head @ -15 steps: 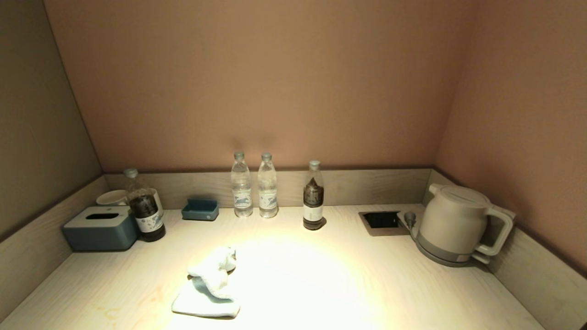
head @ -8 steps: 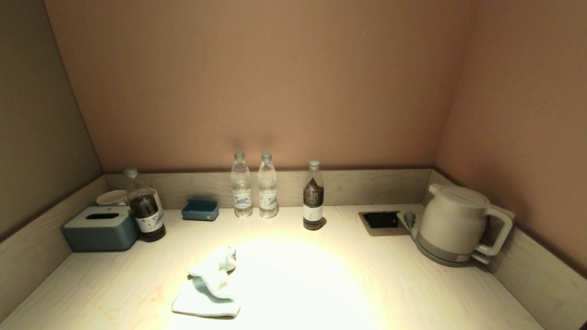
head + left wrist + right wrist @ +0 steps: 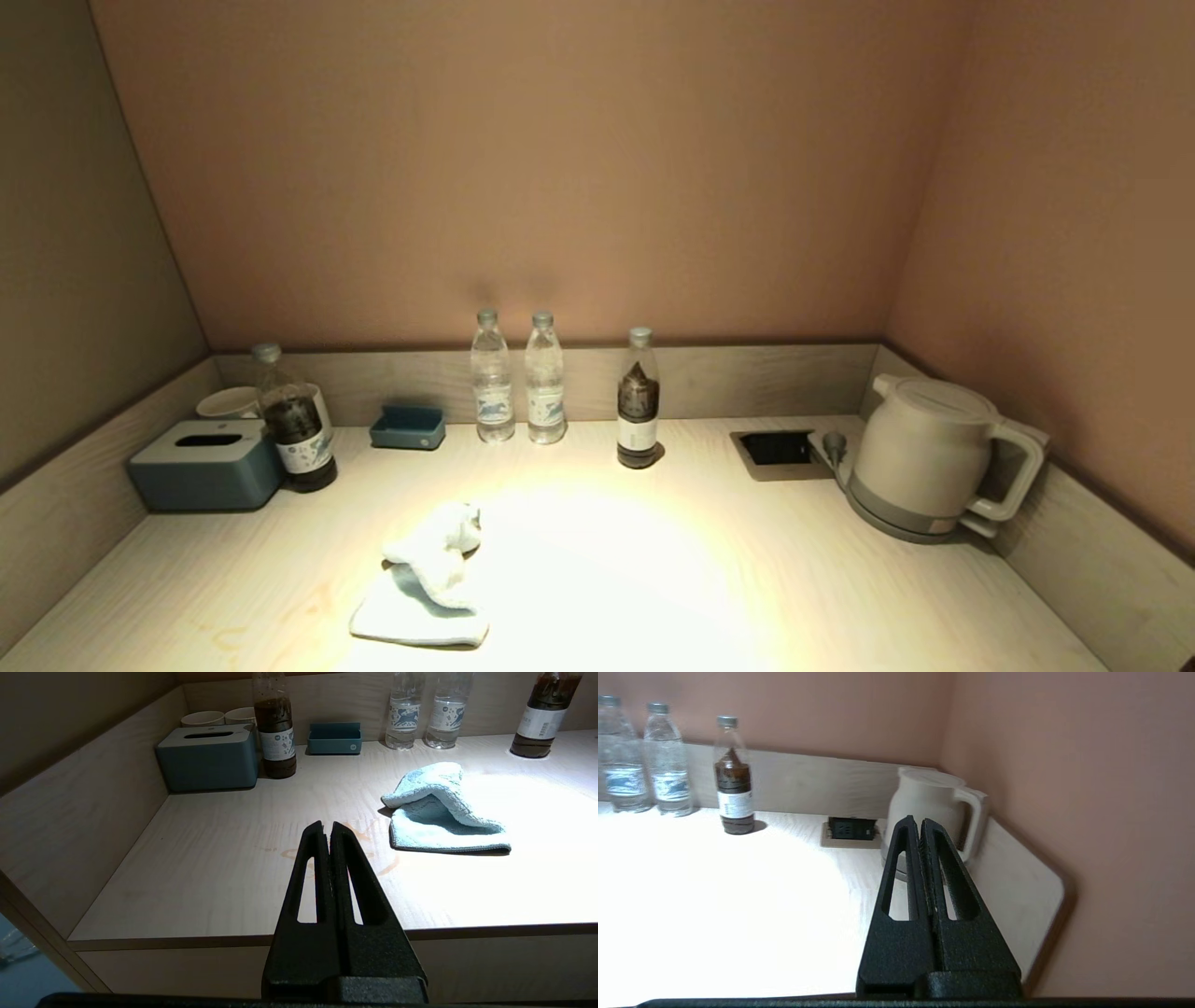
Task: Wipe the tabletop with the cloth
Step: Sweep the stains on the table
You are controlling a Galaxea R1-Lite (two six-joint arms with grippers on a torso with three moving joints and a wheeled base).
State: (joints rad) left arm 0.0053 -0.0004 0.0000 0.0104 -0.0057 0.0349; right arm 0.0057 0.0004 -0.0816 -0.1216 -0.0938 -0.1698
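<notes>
At nine o'clock on the tabletop (image 3: 709,560), hard against the left rim, sits a blue-grey tissue box (image 3: 205,464), with two white cups (image 3: 219,717) behind it and a dark bottle (image 3: 294,431) just beside its right end. A small blue tray (image 3: 408,427) stands near the back rim at about eleven o'clock. The cloth (image 3: 425,579) lies crumpled and partly folded over itself at seven o'clock, close to the near edge and well apart from everything else (faint orange-brown marks show on the wood just to its left). The left gripper (image 3: 328,830), fingers pressed together and holding nothing, hangs off the near edge, pointing in over the tabletop with the cloth apart from its tips. At twelve o'clock two clear water bottles (image 3: 518,378) stand side by side, then a second dark bottle (image 3: 639,399) a little forward of them. A recessed socket (image 3: 777,450) lies at two o'clock, and the pale kettle (image 3: 934,457) on its base fills the right corner. The right gripper (image 3: 921,823) is likewise closed and empty, off the near edge, aimed towards the kettle.
</notes>
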